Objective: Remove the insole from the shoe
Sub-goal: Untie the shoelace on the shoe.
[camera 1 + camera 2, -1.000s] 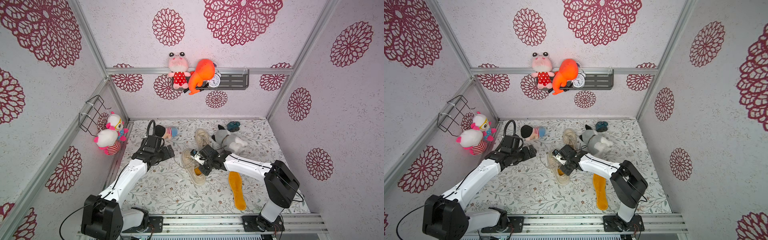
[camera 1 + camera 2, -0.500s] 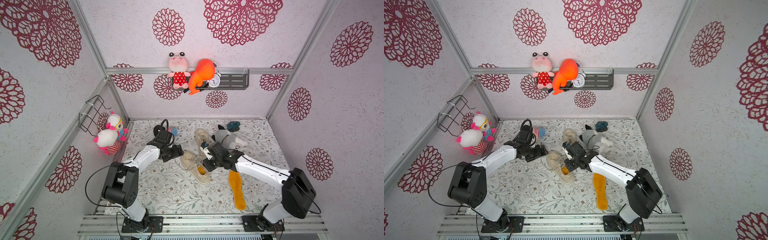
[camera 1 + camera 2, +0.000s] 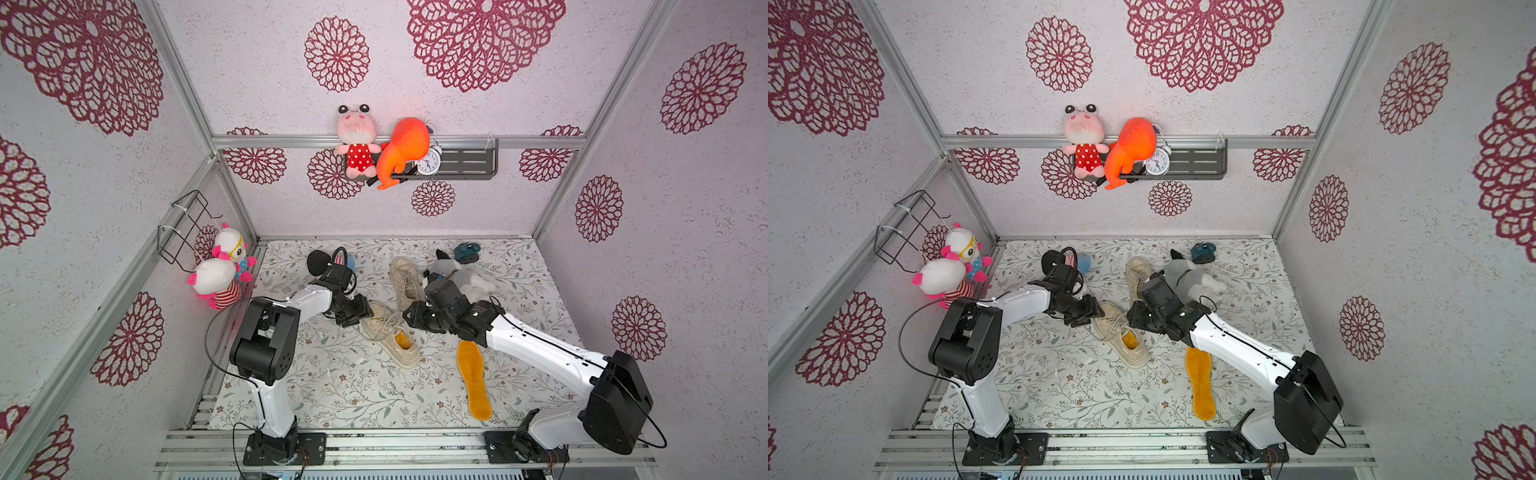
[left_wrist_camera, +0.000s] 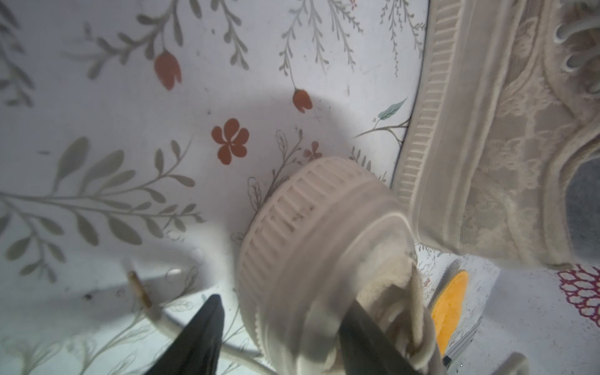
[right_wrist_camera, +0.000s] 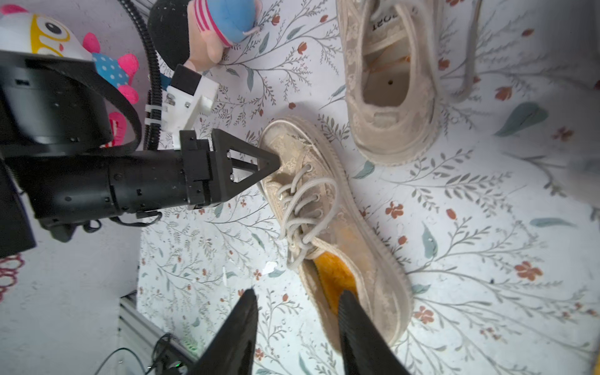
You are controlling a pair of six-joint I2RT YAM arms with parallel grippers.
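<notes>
Left gripper [image 4: 284, 302]: astride shoe [image 3: 390, 332] toe; you cannot tell if clamped.
Right gripper [image 5: 298, 292]: parted, empty, near shoe heel.
Insole [image 5: 334, 276]: inside shoe.

Far shoe [image 3: 405, 278] and grey plush [image 3: 467, 281] crowd the near shoe [image 3: 388, 332]; another insole lies on the front mat [image 3: 332, 386].

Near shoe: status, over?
Left gripper open, astride shoe toe. Right gripper open, empty, by the heel opening. Insole inside, not yet gripped. Other shoe close by the toe.
</notes>
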